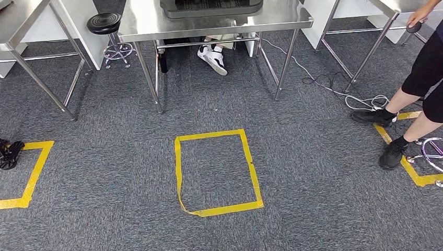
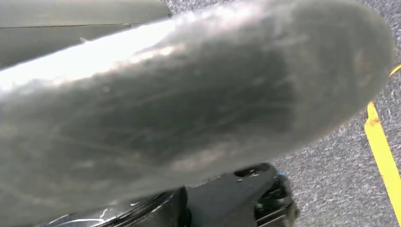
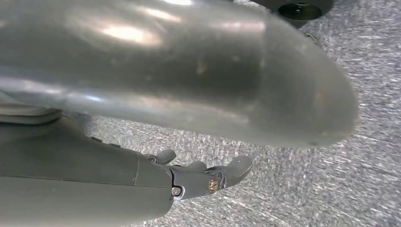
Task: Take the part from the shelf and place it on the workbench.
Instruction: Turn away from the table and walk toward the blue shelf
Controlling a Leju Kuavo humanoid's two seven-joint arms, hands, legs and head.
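A steel workbench stands ahead at the far side of the carpet, with a dark tray on its top. My left hand hangs over the grey carpet; its thick grey thumb covers its fingers, so its hold is hidden. My right hand also hangs above the carpet. Below its thumb, the dark fingers stretch out with nothing in them.
A yellow tape square marks the carpet before the bench. A person stands at the right by more tape and a stool base. White shoes show under the bench. Cables, a black stool and side tables stand around.
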